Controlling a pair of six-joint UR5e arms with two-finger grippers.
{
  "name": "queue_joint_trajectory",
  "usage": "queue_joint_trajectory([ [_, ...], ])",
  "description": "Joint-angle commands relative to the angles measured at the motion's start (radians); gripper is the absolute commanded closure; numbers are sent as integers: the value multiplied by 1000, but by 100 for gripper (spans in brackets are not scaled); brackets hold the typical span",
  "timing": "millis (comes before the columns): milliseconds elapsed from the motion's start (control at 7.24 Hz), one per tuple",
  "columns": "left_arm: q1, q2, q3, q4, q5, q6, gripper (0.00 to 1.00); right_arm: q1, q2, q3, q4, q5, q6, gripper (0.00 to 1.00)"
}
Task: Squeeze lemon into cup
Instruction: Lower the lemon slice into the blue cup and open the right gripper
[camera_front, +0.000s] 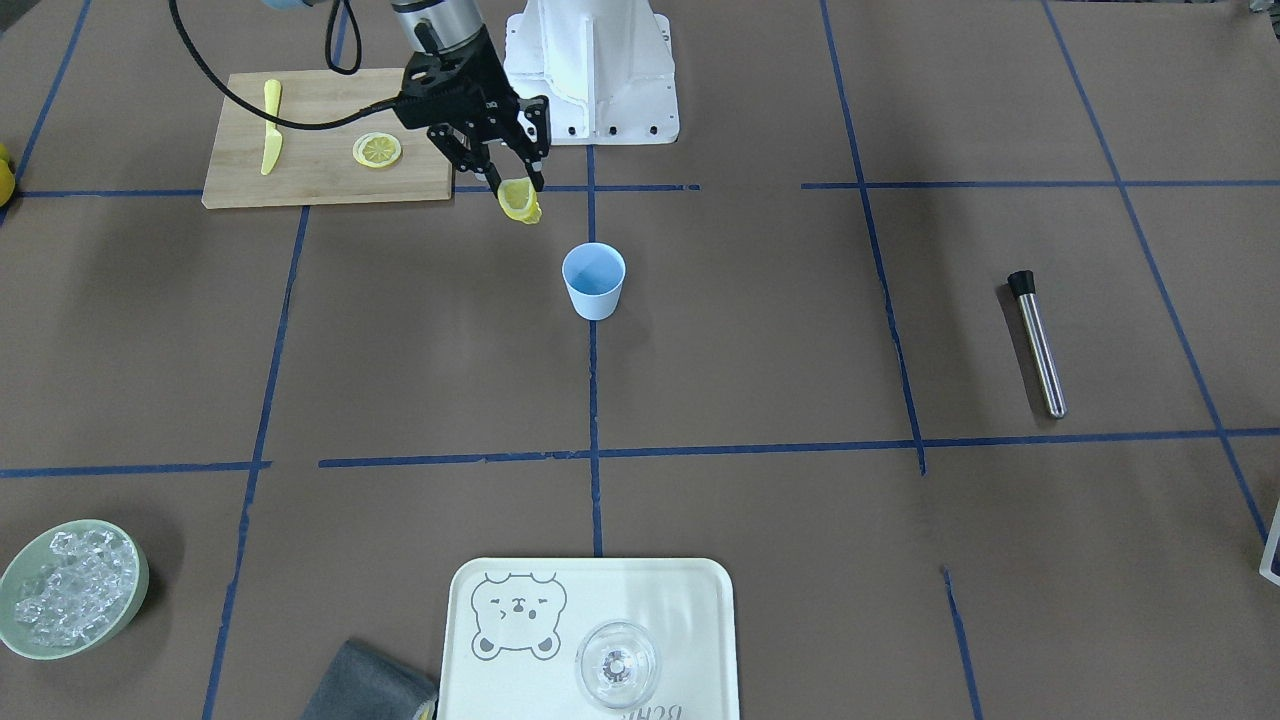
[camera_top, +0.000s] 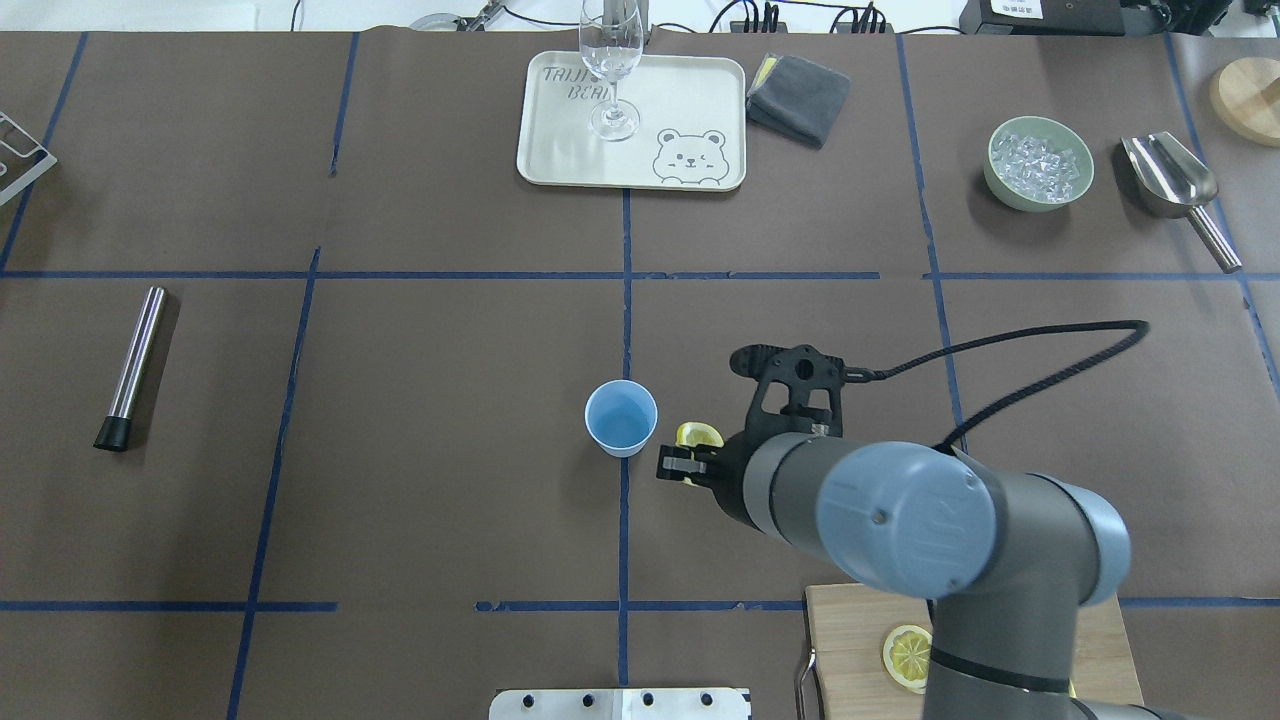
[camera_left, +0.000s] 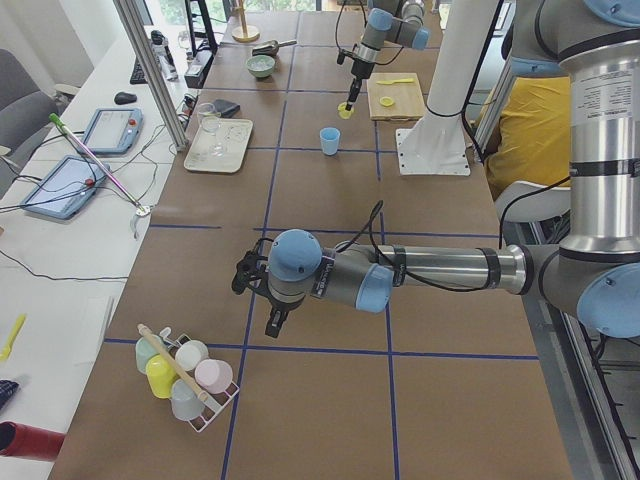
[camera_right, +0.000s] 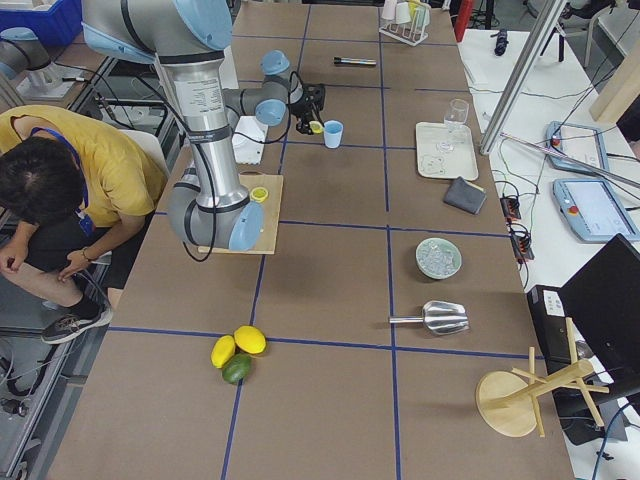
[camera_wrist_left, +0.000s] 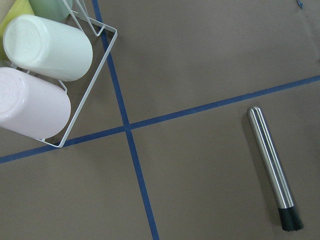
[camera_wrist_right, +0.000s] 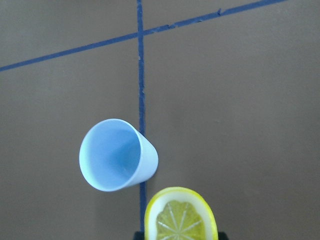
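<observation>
We're holding the lemon (camera_front: 519, 202) in the right gripper (camera_front: 515, 190), with the jaws clamped on the slice's upper edge. It's hanging clear of the table and looking a little folded under the pinch. The cup (camera_front: 594, 280) is standing upright on the blue tape line, mouth open and apparently empty. From overhead the lemon (camera_top: 699, 436) is sitting just beside the cup (camera_top: 621, 418), on our right of its rim, not yet over the mouth. The wrist view is telling the same story: the pale segmented face is at the bottom of the picture and the cup is off to one side.

So, as we're judging it, we're mid-carry and the squeeze isn't due yet. What matters now is centring the slice over the opening before tightening the jaws, because any juice released here would be landing on the paper. We're also wanting to stay above the rim, since that light cup looks easy to tip with a nudge from a finger. We should be squeezing gradually, so the slice doesn't pop out.

The left gripper (camera_left: 274, 322) is parked far off near the mug rack (camera_left: 185, 375), and its jaws are wide open.
</observation>
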Motion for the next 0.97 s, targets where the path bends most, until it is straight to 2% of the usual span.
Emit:
queue_joint_trajectory([
  [0, 0, 0, 0, 0, -2, 0, 0, 37, 160, -163, -16, 13, 2, 47],
  [138, 0, 0, 0, 0, -2, 0, 0, 40, 198, -203, -16, 13, 8, 47],
  [552, 0, 0, -1, 0, -2, 0, 0, 40, 199, -229, -15, 13, 8, 45],
  [690, 0, 0, -1, 0, -2, 0, 0, 39, 199, -231, -16, 13, 7, 25],
  [828, 0, 0, 0, 0, -2, 0, 0, 39, 200, -238, -16, 13, 8, 20],
])
